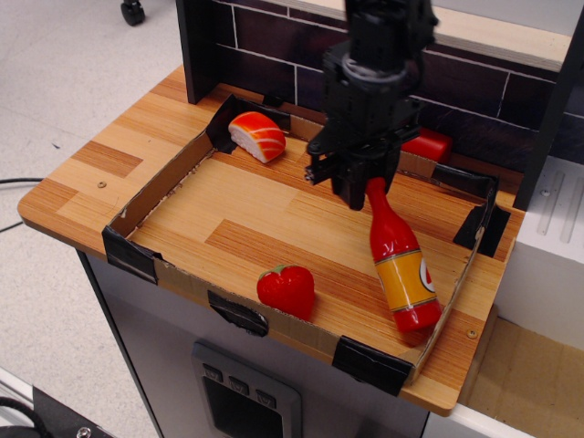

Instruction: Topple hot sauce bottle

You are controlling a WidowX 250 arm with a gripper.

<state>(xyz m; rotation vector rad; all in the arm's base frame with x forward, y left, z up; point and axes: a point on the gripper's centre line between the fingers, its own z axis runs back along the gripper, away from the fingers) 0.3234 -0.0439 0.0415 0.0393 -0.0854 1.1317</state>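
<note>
In the single overhead view, we see the gripper (363, 185) clamped on the cap of the hot sauce bottle (400, 262). The bottle leans steeply, its base near the front right corner of the cardboard tray (157, 189). A strawberry toy (286, 290) sits by the front wall, a salmon sushi piece (257, 135) at the back left.

Where we see things lying in the tray

We find the hot sauce bottle (400, 265) tilted at 4 o'clock in the tray (155, 196) (strawberry toy (286, 290) at 6, sushi piece (257, 135) at 11).
</note>
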